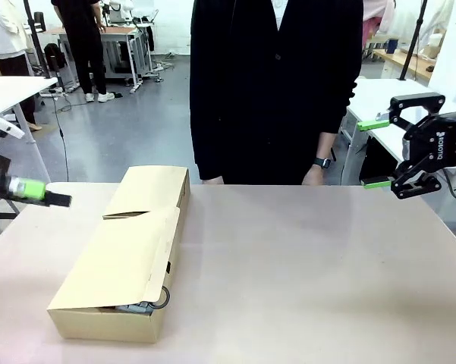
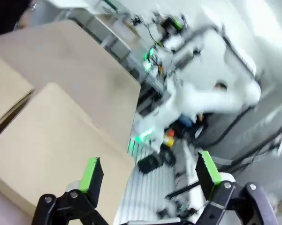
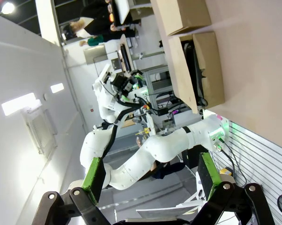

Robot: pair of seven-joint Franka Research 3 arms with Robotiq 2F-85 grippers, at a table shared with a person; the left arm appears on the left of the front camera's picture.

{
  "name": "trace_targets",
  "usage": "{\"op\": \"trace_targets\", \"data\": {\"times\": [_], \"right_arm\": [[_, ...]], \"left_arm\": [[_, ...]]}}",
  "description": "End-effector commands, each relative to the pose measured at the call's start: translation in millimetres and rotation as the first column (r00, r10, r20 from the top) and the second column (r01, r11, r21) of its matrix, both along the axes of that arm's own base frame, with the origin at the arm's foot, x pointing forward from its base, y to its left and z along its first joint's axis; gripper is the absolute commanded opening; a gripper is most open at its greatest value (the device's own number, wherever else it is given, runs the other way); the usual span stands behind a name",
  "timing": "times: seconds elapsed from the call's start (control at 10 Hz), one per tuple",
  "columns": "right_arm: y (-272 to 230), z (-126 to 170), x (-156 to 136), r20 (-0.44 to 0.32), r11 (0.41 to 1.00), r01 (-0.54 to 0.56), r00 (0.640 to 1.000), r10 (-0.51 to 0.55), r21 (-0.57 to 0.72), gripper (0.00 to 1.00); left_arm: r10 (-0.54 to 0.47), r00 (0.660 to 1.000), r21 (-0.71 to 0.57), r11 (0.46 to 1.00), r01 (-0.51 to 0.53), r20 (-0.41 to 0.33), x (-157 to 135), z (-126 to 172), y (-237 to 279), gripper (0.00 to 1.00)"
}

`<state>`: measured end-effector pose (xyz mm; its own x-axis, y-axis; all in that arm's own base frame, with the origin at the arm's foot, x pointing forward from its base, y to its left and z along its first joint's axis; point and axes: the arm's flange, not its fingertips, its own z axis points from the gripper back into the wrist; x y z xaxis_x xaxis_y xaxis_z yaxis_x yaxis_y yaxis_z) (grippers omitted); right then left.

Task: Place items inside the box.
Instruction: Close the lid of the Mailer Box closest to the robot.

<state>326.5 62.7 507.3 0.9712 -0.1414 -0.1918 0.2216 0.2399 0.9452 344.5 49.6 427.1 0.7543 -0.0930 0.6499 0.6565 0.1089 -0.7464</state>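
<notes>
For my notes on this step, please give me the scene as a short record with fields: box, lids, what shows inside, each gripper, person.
box: long cardboard box on the table, at its left side
lids: both flaps down, the near one slightly raised at the front
inside: something dark shows in the gap at the near end, too hidden to name
left gripper: open, holds nothing, beside the box
right gripper: open, holds nothing, raised at the table's far right
person: stands at the far side, hand at the table edge
</notes>
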Motion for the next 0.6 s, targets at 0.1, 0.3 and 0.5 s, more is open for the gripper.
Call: {"op": "trace_targets", "data": {"times": [0.1, 0.3, 0.5], "right_arm": [[1, 1, 2, 0.015, 1.000, 0.011, 1.000, -0.012, 0.013, 1.00], [1, 1, 2, 0.015, 1.000, 0.011, 1.000, -0.012, 0.013, 1.00], [1, 1, 2, 0.015, 1.000, 0.011, 1.000, -0.012, 0.013, 1.00]], "left_arm": [[0.000, 1.000, 0.000, 1.000, 0.000, 0.000, 0, 0, 0, 1.00], [0.000, 1.000, 0.000, 1.000, 0.000, 0.000, 0, 0, 0, 1.00], [0.000, 1.000, 0.000, 1.000, 0.000, 0.000, 0, 0, 0, 1.00]]}}
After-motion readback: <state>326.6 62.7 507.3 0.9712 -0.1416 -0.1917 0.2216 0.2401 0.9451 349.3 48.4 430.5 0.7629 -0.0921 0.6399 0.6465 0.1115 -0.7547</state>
